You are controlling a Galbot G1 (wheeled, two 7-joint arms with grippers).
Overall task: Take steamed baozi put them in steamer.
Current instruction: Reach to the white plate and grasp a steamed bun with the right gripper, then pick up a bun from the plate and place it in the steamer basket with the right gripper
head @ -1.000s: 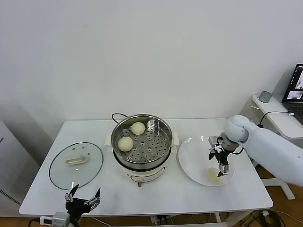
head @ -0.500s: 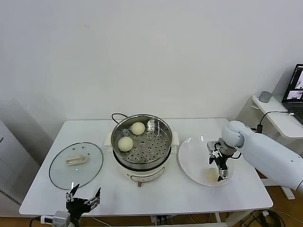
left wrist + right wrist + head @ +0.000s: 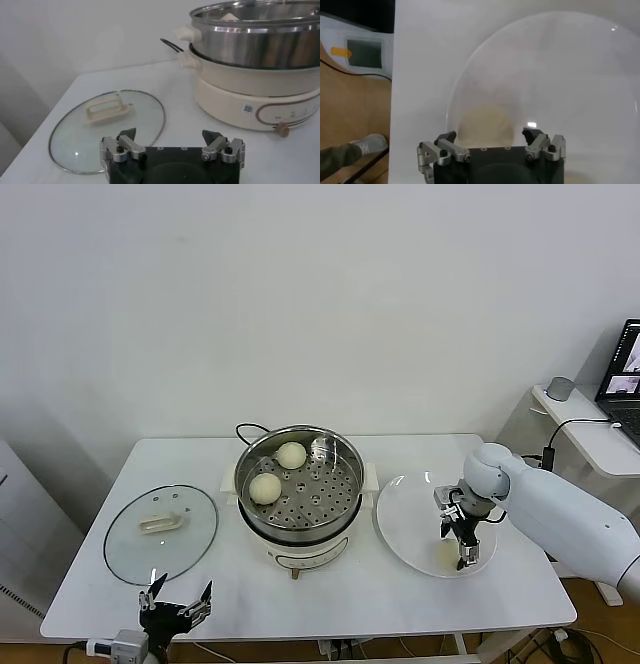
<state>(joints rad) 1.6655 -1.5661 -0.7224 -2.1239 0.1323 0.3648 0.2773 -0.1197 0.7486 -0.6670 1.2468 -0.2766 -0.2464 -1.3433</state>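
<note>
Already two steamed baozi (image 3: 266, 487) sit in the steamer (image 3: 299, 484) as my right gripper (image 3: 459, 536), fingers apart, straddles another baozi (image 3: 446, 555) on the plate (image 3: 405, 519).

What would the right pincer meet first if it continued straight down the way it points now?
Most likely the steamed baozi lying on the white plate: the right pincer hangs just above it, jaws on either side. Exact height is unclear.

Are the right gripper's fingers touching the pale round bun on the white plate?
Cannot tell. In the right wrist view the fingertips flank the bun, but neither contact nor gap shows plainly.
</note>
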